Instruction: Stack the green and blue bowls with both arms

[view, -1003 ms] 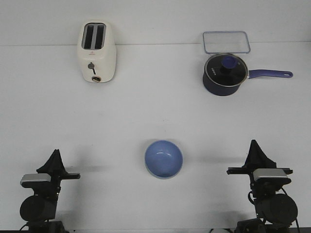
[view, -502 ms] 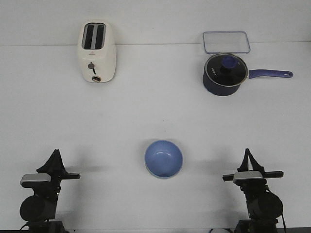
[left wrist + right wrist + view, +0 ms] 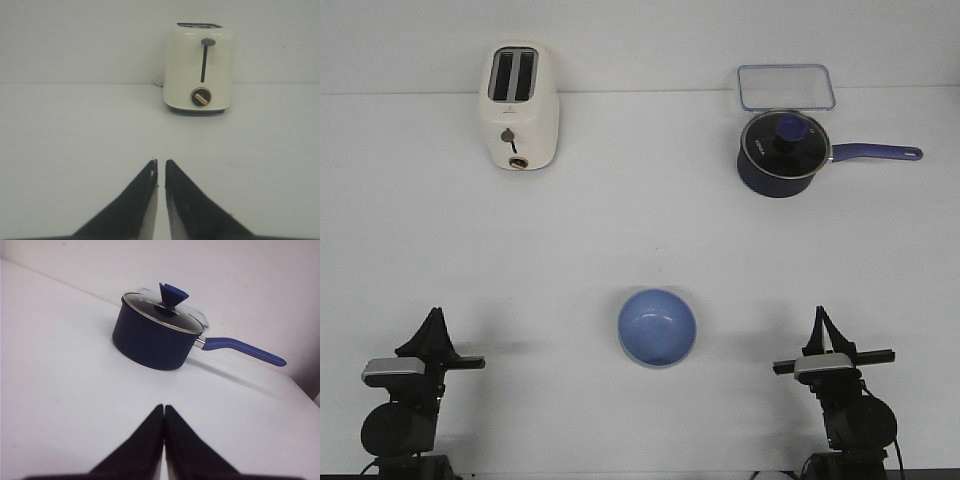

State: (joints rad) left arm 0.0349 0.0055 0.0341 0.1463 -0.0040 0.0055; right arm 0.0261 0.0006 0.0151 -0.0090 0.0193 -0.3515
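A light blue bowl (image 3: 657, 327) stands upright on the white table, front centre, between the two arms. No green bowl shows on its own in any view. My left gripper (image 3: 433, 318) rests at the front left, shut and empty, well left of the bowl; in the left wrist view its tips (image 3: 161, 162) stand almost together over bare table. My right gripper (image 3: 820, 318) rests at the front right, shut and empty, well right of the bowl; in the right wrist view its tips (image 3: 164, 407) touch.
A cream toaster (image 3: 519, 106) stands at the back left, also in the left wrist view (image 3: 200, 67). A dark navy saucepan with a glass lid (image 3: 782, 152) stands at the back right, also in the right wrist view (image 3: 155, 340). A clear lidded container (image 3: 786, 87) lies behind it.
The right arm has shifted a little to the left and turned, so its gripper looks narrower. The left arm and the blue bowl have not moved.
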